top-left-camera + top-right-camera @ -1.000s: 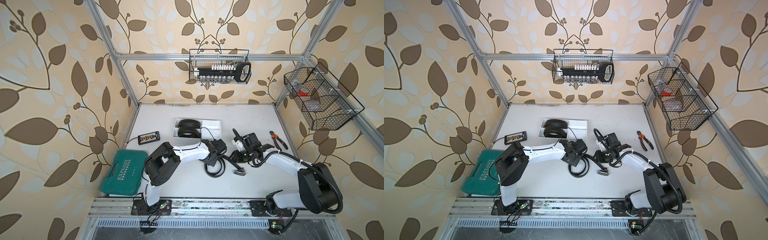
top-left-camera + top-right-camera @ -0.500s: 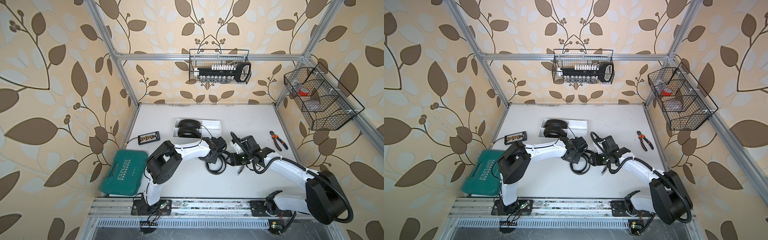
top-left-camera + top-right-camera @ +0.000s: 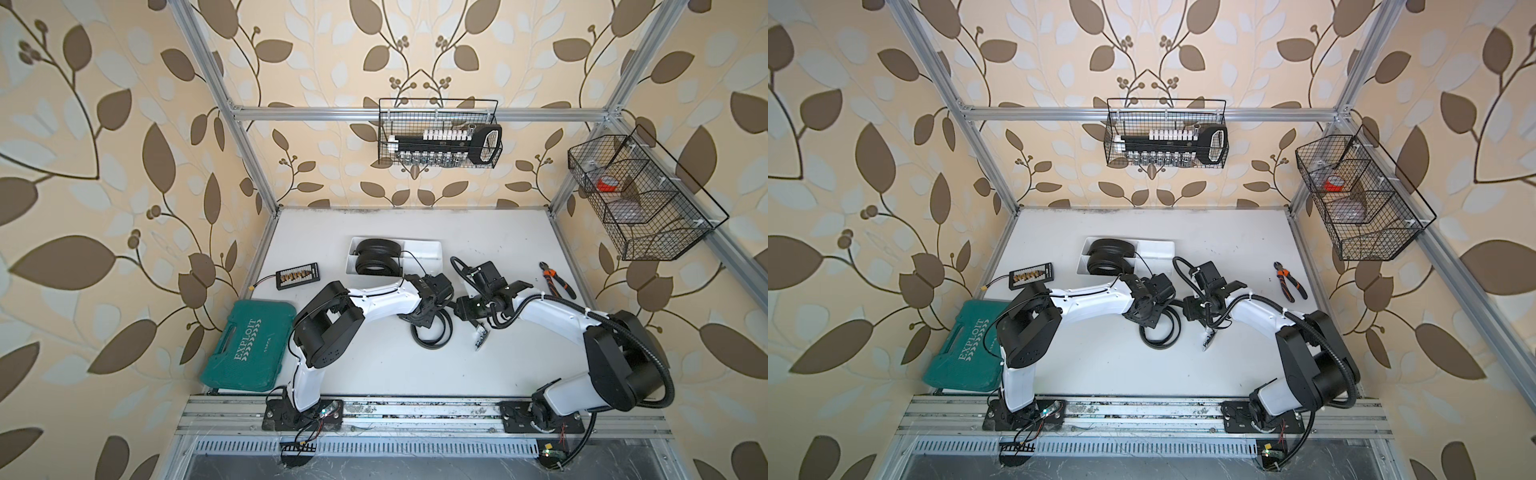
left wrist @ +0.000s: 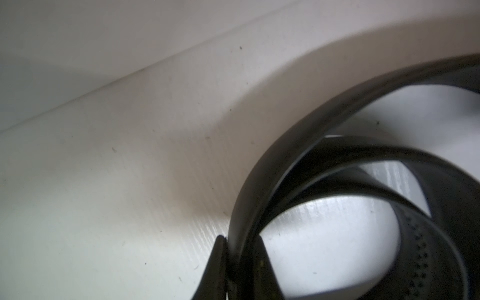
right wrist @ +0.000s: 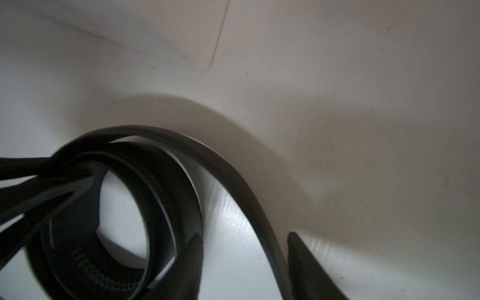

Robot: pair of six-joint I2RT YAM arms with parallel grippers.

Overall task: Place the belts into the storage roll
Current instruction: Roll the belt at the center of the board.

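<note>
**White table** (image 3: 374, 374): carries both arms and everything below.

**Wire baskets:** one (image 3: 440, 137) hangs on the wall far beyond both grippers. The other (image 3: 640, 199) hangs on the wall to the right of the right gripper.

**Green tool case** (image 3: 249, 345): lies well to the left of the left gripper, at the table's near edge.

**White tray** (image 3: 424, 251): sits just beyond the left gripper. Two coiled belts (image 3: 376, 257) stand in its left end, one behind the other. Its near wall stands between them and the gripper.

**Loose belt** (image 3: 430, 344): rests on the table outside the tray, in an open coil under and between the two grippers.

**Left gripper** (image 4: 239, 262): its fingers are pressed together, pinching the loose belt's strap, which stands on edge.

**Right gripper** (image 5: 248, 262): its fingers are spread. The same strap runs between them, close to one finger; whether they touch cannot be told. This gripper faces the left gripper across the coil, near it but apart.

**Pliers** (image 3: 557, 280): lie well to the right of the right gripper.

**Small black board** (image 3: 297, 275): lies to the left of the left gripper, beside the tray.

**Belt's metal end** (image 3: 480, 338): lies on the table just on the near side of the right gripper.
</note>
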